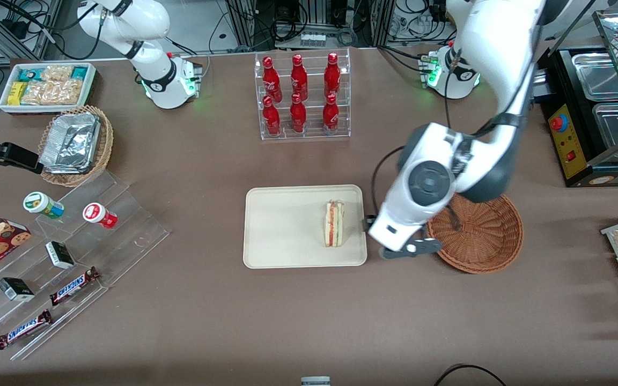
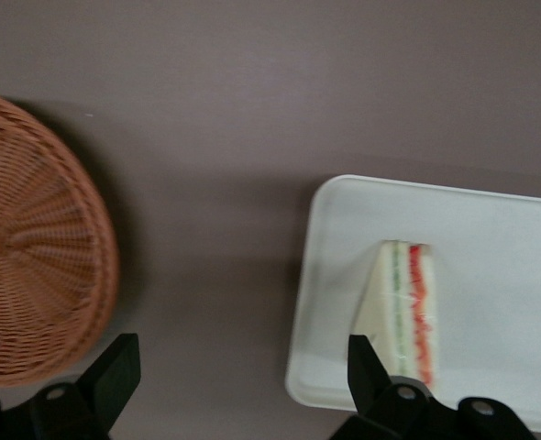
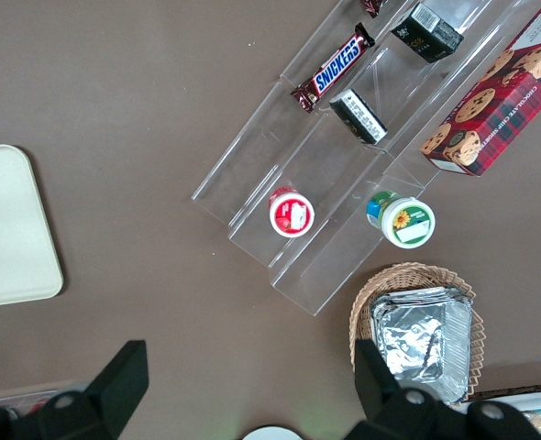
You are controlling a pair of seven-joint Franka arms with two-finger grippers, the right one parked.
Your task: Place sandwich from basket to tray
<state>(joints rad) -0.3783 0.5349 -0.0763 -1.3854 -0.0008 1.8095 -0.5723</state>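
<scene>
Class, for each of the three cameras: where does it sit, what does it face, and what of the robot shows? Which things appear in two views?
Front: high, facing the arms, looking down on the table; both arms show.
Left wrist: looks down past the open gripper at the sandwich, tray and basket; those three also show in front.
Right wrist: looks down at the snack rack and tray corner.

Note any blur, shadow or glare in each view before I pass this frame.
Front view: sharp, even light; sandwich on tray crisp. Left wrist view: soft; basket weave smeared and shadowed at its rim, open pincer dark above the table between basket and tray. Right wrist view: sharp, glare on foil trays.
</scene>
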